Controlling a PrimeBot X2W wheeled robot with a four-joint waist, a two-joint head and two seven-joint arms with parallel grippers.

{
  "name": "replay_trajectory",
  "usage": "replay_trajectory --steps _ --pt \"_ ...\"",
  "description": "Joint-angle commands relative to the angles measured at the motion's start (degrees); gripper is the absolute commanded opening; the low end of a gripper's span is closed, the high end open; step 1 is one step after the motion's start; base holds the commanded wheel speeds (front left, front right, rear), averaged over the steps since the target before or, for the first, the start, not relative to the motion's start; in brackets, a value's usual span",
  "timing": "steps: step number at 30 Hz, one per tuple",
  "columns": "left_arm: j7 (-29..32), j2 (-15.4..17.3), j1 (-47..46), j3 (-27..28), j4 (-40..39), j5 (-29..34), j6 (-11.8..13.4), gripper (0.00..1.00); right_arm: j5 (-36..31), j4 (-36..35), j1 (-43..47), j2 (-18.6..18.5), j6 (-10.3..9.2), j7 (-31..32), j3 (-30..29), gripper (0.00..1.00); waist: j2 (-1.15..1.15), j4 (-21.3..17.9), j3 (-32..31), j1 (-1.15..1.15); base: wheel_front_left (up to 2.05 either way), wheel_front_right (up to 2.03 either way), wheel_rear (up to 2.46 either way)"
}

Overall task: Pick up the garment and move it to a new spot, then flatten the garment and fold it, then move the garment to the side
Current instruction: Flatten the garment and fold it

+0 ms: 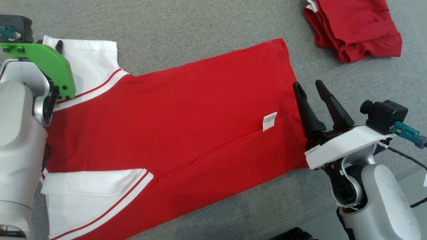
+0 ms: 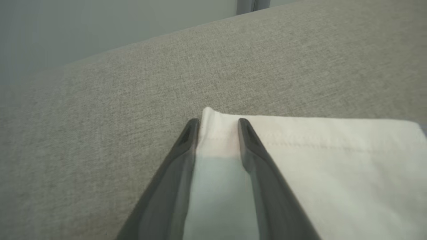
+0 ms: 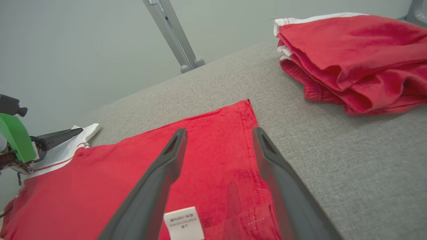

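Starting at the left, the left gripper (image 2: 217, 121) rests low on the far sleeve (image 1: 90, 63). Its fingers stand a little apart, astride the sleeve's far corner: one tip is on the white cloth and the other is just off its edge on the table (image 1: 200, 26). Nothing looks pinched between them. The near sleeve (image 1: 90, 193) lies white at the near left, beside the pale forearm.

The shirt (image 1: 186, 120) runs from there across the middle of the table, red and spread almost smooth, with the edge of the folded-in near side running along it. Its hem is toward the right. A small label (image 1: 269, 121) shows near the hem, so the shirt seems to be inside out.

The right gripper (image 1: 308, 86) is at the hem with its fingers wide apart, holding nothing. One finger is over the red cloth and the other over bare table.

Far right, well apart from the shirt, sits a pile (image 1: 353, 26) of folded red garments.

My reading is that the lift and move are done and the flattening is done or nearly so. Only the near side has been folded in so far, so the rest of the folding and the move to the side are both left. With a gripper at each end, the robot may be giving a last smoothing or getting ready for the next fold; I cannot tell which.

As for containers, the shirt and the pile both lie straight on the table, not in any bin or basket.
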Motion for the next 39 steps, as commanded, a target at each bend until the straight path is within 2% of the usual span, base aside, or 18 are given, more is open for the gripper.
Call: replay_trajectory --steps 1,10,14,17,24,32,39 --pt "0.82 -0.24 0.17 -0.63 1.51 0.13 -0.47 0.0 0.39 -0.49 -0.7 -0.24 0.0 -0.31 0.13 1.0 0.31 0.13 -0.24 0.0 0.0 0.0 0.0" --pt "-3.0 -1.98 0.39 -1.37 1.59 -0.88 -2.28 0.0 -0.35 -0.08 -1.25 -1.39 0.0 0.31 -1.22 1.0 0.31 1.91 -2.65 0.0 0.0 0.0 0.0" --pt "-6.05 -3.05 1.02 -1.55 0.62 -1.28 -2.83 0.0 -4.07 1.58 -2.61 -4.63 0.0 1.02 -1.81 1.0 0.31 3.62 -4.45 0.0 0.0 0.0 0.0" --pt "-7.31 -3.89 1.31 -1.52 -0.11 -1.67 -3.1 0.0 -5.18 3.33 -3.79 -5.75 0.01 1.5 -2.25 1.0 0.31 4.74 -5.19 0.0 0.0 0.0 0.0" --pt "-10.1 -6.19 3.22 -2.35 -3.21 -2.52 -3.71 0.0 -6.82 12.4 -10.75 -10.84 -0.01 4.64 -2.16 1.0 0.31 8.93 -6.38 0.0 0.0 0.0 0.0" --pt "-11.68 -8.91 5.51 -3.58 -6.88 -3.08 -3.42 0.0 -4.69 27.04 -19.81 -13.13 0.01 6.55 -0.66 1.0 0.31 13.34 -5.73 0.0 0.0 0.0 0.0" --pt "-11.85 -9.68 6.96 -4.39 -9.78 -3.42 -3.08 0.0 -2.56 37.35 -25.0 -14.14 0.0 6.72 0.89 1.0 0.31 15.48 -5.12 0.0 0.0 0.0 0.0"
